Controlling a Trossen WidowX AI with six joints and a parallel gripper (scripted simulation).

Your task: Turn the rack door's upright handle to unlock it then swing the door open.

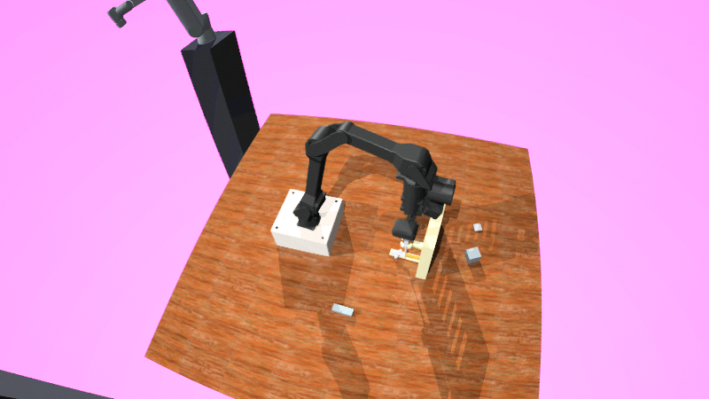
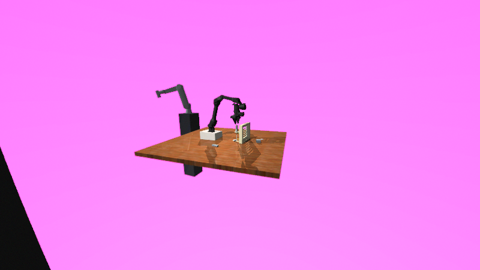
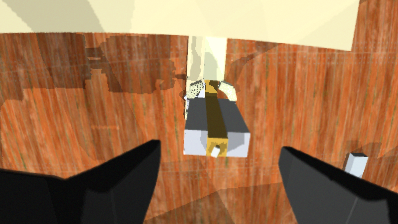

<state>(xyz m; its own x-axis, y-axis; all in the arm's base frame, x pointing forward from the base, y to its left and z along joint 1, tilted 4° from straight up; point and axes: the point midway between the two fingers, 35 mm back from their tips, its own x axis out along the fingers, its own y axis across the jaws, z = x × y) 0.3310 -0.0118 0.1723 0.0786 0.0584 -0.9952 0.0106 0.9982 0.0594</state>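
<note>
The cream rack with its door (image 1: 428, 255) (image 2: 237, 132) (image 3: 250, 20) stands upright on the table. I cannot tell door from frame, and no swung-out panel shows. The handle (image 1: 401, 251) (image 2: 236, 128) (image 3: 237, 142) stands upright on the side facing the arm's base, on cream brackets; from above it is a grey and white block with a gold-brown strip. My gripper (image 1: 405, 238) (image 2: 236, 122) (image 3: 221, 152) is open and empty, pointing down just above the handle. In the wrist view the handle shows between the fingertips, with a gap on each side.
A white base box (image 1: 307, 240) (image 2: 208, 135) carries the arm. A pale block (image 1: 342, 309) (image 2: 215, 145) (image 3: 356, 165) lies toward the near side. A grey block (image 1: 472, 254) (image 2: 258, 141) and a small white cube (image 1: 477, 227) lie behind the rack. A second arm stands on a dark pillar (image 1: 218, 94) (image 2: 189, 124) beyond the table.
</note>
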